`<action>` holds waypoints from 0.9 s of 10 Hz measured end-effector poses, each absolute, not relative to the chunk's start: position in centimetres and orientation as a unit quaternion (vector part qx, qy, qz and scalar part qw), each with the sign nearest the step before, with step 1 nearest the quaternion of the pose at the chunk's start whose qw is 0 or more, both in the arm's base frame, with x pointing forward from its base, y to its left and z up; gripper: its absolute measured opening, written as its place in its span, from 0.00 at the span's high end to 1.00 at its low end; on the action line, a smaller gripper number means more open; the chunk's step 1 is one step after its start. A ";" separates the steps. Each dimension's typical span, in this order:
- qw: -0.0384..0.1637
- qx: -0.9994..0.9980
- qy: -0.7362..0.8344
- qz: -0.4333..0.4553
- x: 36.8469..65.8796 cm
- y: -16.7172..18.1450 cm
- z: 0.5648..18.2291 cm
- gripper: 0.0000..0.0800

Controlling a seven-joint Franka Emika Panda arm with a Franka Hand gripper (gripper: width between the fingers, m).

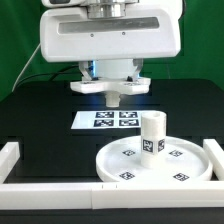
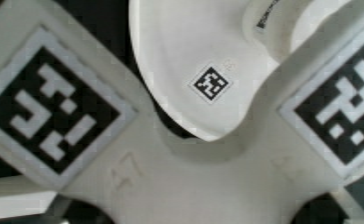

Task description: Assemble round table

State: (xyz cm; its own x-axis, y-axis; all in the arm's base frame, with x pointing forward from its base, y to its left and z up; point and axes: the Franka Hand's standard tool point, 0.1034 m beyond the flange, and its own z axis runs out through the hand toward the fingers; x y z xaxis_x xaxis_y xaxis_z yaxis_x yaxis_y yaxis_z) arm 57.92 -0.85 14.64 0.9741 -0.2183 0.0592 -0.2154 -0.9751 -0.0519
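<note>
Pincer (image 1: 112, 84) holds a white piece (image 1: 86, 87) with tags, high over the black counter (image 1: 40, 112). Short leg (image 1: 152, 136) stands up on the round disc (image 1: 118, 162).

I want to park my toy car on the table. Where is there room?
The biggest bare patch of black table lies on the exterior view's left, between the border rail and the marker board. Crowded: that view's right, where the round disc and its upright leg sit. The gripper hangs above the marker board.
</note>
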 end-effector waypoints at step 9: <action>0.023 -0.990 0.139 0.015 55.9 4.1 12.2 0.44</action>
